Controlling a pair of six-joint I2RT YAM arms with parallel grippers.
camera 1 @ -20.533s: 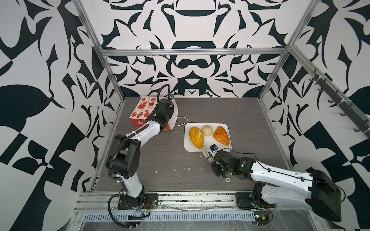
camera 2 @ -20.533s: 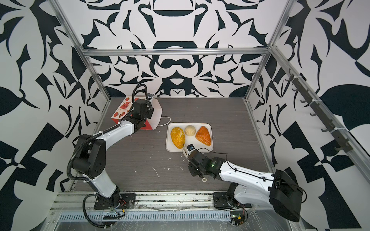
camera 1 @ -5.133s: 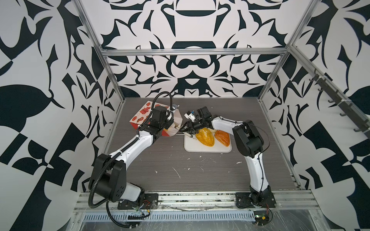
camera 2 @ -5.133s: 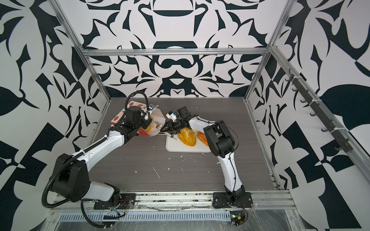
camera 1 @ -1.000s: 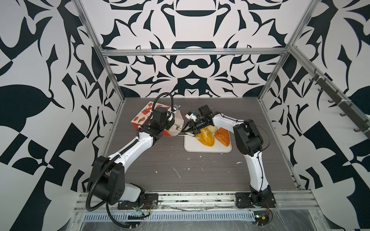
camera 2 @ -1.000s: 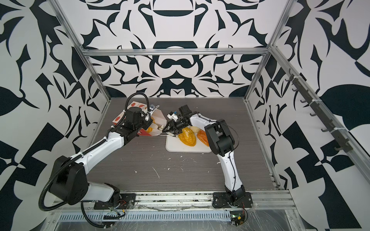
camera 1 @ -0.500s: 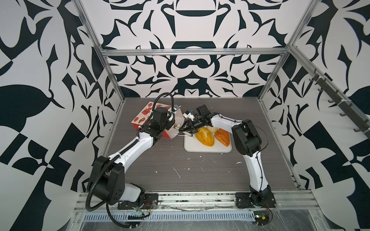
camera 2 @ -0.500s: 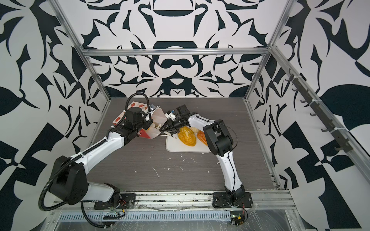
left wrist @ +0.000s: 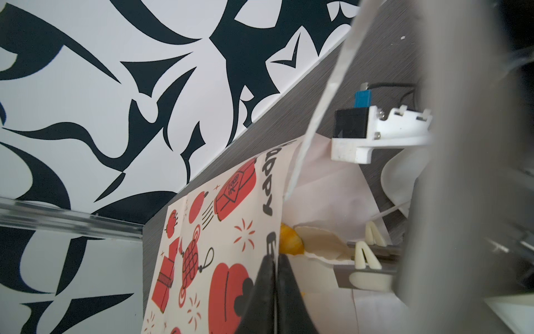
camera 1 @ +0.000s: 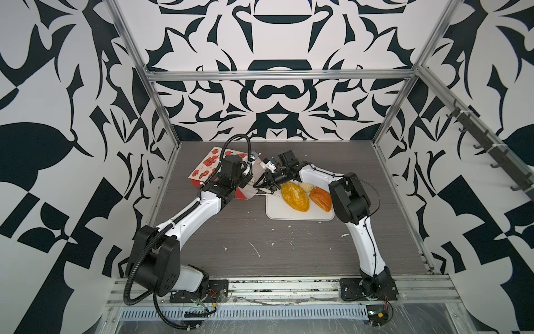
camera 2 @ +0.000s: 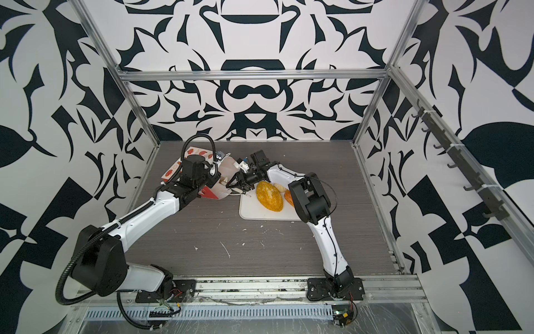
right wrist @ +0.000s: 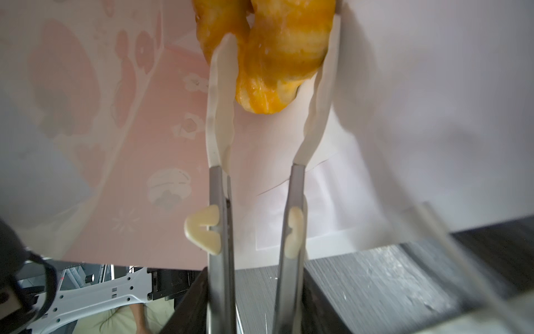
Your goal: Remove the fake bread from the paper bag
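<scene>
Squarely between the long white-tipped fingers [right wrist: 220,101] of the right pincer [right wrist: 278,34] sits a golden twisted toy pastry [right wrist: 274,63]. The two tips are on its opposite sides, but this pincer is not yet closed on it, its fingers still part open around the pastry. Tips and pastry are both inside the red-and-white printed paper gift bag [right wrist: 138,121], which lies on its side with its mouth turned toward the right pincer. The bag's white inner walls show on either side of the tips.

At the rim of that mouth the left pincer [left wrist: 276,257] is clamped tight, with its black jaws pinched together on the paper. A sliver of yellow pastry shows just past it.

Behind the right pincer, on the side away from the bag, a flat white rectangular tray [camera 1: 277,212] lies under that arm. On it rest a yellow-orange flaky oblong pastry [camera 1: 294,196] nearest the pincer, then a small pale cream round bun [camera 1: 305,186], and an orange-brown oblong loaf [camera 1: 320,199] farthest. Everything lies on a grey wood-grain tabletop [camera 1: 260,245] flecked with white crumbs.
</scene>
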